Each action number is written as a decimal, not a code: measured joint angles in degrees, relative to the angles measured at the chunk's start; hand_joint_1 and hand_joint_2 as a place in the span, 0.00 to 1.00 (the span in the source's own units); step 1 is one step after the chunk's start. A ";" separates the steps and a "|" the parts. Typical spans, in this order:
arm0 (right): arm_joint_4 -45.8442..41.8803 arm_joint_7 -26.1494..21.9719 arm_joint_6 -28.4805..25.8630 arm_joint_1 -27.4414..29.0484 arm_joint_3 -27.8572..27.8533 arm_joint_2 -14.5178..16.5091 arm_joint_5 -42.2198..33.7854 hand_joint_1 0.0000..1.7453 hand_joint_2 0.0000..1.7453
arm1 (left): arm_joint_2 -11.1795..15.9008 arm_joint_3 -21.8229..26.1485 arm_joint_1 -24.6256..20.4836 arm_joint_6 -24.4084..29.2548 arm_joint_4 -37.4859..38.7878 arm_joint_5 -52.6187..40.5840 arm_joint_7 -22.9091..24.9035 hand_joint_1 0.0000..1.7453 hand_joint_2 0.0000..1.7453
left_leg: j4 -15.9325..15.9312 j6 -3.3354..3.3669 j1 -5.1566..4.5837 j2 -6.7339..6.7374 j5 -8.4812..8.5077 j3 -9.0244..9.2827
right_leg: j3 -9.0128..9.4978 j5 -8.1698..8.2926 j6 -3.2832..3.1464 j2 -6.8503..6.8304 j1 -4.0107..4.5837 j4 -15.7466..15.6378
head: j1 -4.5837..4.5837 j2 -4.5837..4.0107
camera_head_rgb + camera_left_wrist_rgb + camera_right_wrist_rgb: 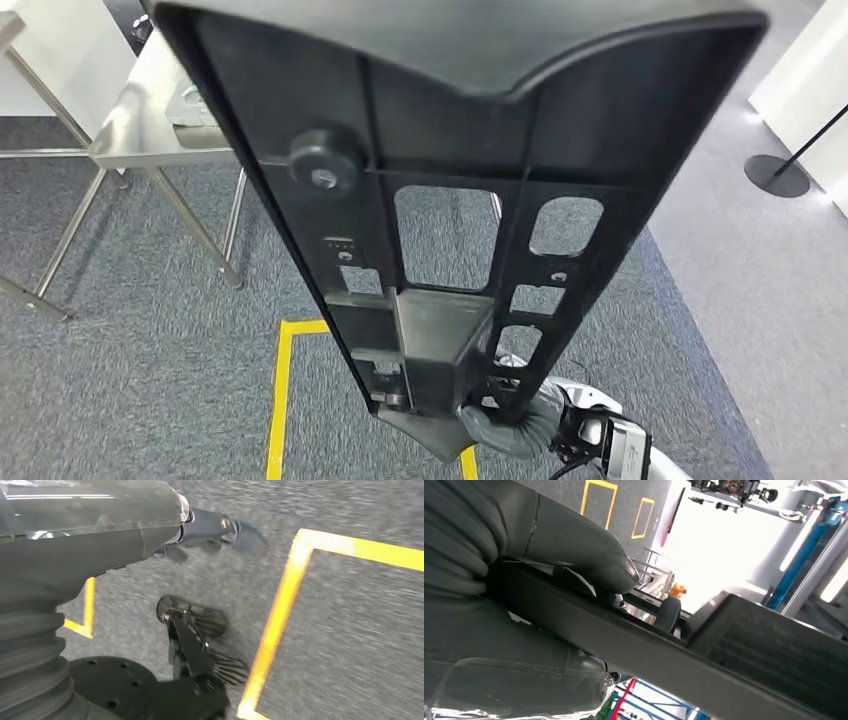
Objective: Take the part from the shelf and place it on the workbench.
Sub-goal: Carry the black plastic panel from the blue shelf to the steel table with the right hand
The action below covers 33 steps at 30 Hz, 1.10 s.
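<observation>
Looming closest to the head camera, the black ribbed plastic part (450, 200) stood on end, filling the frame's centre, carried high, I judged, to clear the floor while travelling. Its lower end sat clasped in the right robot hand (510, 425) at bottom centre. The steel desk (150, 130) waited upper left. The left robot hand (210, 532) hung over carpet, holding nothing, fingers loosely extended.

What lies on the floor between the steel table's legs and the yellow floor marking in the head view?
Only bare grey carpet lies between the steel table and the yellow floor marking, as the head view shows.
</observation>
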 joint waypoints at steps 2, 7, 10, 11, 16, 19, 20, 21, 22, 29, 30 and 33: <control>0.00 0.00 0.02 -0.08 0.02 0.01 -0.05 1.00 1.00 | 0.04 0.15 0.12 0.01 0.01 0.00 0.02 0.00 1.00 | 3.68 -0.51 0.23 -0.05 -4.22 -4.93 | 2.13 -1.76 0.02 0.17 -0.12 -0.10 | 0.00 0.00; 0.03 0.01 0.04 -0.12 0.05 0.01 -0.17 1.00 1.00 | 0.08 0.33 0.63 0.08 0.03 -0.05 -0.01 0.00 1.00 | -7.16 -1.14 0.97 0.09 4.81 -7.83 | 7.98 -6.72 1.05 0.65 -0.60 0.01 | 0.01 0.00; 0.01 0.00 0.00 -0.34 0.11 0.01 -0.27 1.00 1.00 | 0.10 0.37 0.53 0.10 0.06 -0.29 -0.04 0.00 1.00 | -10.05 0.49 0.53 0.05 10.06 -7.47 | 8.94 -7.88 2.23 0.78 -0.59 0.16 | 0.02 0.00; -0.05 0.00 -0.02 -0.41 0.10 0.01 -0.31 1.00 1.00 | 0.11 0.38 0.48 0.11 0.05 -0.35 -0.05 0.00 1.00 | -10.37 0.91 0.55 -0.10 9.82 -6.92 | 8.52 -7.38 2.56 0.76 -0.69 1.18 | 0.03 0.00; -0.14 0.00 -0.12 -0.42 0.07 0.22 -0.38 1.00 1.00 | 0.20 0.48 0.35 0.11 0.04 -0.59 -0.09 0.00 1.00 | -12.23 2.02 0.79 -0.59 7.16 -2.07 | -2.46 -7.95 3.40 0.67 -1.06 16.75 | 0.04 0.00; -0.13 0.00 -0.25 -0.42 0.03 0.27 -0.37 1.00 1.00 | 0.21 0.55 0.28 0.07 0.04 -0.82 -0.03 0.00 1.00 | -12.38 1.92 0.79 -0.97 4.56 1.39 | -6.90 -12.81 3.45 0.63 -1.11 16.30 | 0.04 0.00; -0.13 0.00 -0.30 -0.43 0.01 0.27 -0.37 1.00 1.00 | 0.21 0.56 0.27 0.02 0.04 -0.88 -0.02 0.00 1.00 | -12.40 1.80 0.79 -1.04 3.57 2.72 | -7.17 -11.22 3.29 0.59 -1.11 13.62 | 0.04 0.00; -0.12 0.00 -0.33 -0.42 -0.01 0.27 -0.37 1.00 1.00 | 0.21 0.56 0.29 -0.03 0.04 -0.91 -0.02 0.00 1.00 | -12.47 1.64 0.79 -1.08 2.62 3.78 | -7.16 -7.28 3.02 0.43 -1.07 10.18 | 0.04 0.00; -0.10 0.00 -0.35 -0.43 -0.02 0.27 -0.37 1.00 1.00 | 0.20 0.57 0.25 -0.07 0.04 -0.93 -0.02 0.00 1.00 | -12.45 1.41 0.72 -1.14 1.73 4.76 | -7.15 -2.69 2.75 0.24 -0.90 6.99 | 0.04 0.00; -0.30 0.00 -0.38 -0.82 -0.11 -0.13 -0.40 1.00 1.00 | 0.22 0.60 -0.16 -0.11 0.02 -0.95 -0.03 0.00 1.00 | -5.33 -0.71 0.63 -0.75 1.45 3.06 | -3.80 2.21 0.30 0.47 -0.48 1.70 | -0.02 0.00; -0.30 0.00 -0.38 -0.87 -0.11 -0.26 -0.41 1.00 1.00 | 0.20 0.60 -0.18 -0.13 0.02 -0.97 -0.03 0.00 1.00 | -1.58 -0.85 0.65 -0.69 0.44 0.76 | -2.98 1.54 0.01 0.44 -0.38 1.60 | -0.01 0.00; -0.30 0.00 -0.38 -0.83 -0.11 -0.30 -0.41 1.00 1.00 | 0.17 0.60 -0.01 -0.15 0.02 -1.01 -0.04 0.00 1.00 | 4.28 -0.95 0.59 -0.65 -5.13 -5.25 | -0.55 -0.52 -0.42 0.65 0.03 1.56 | -0.02 0.00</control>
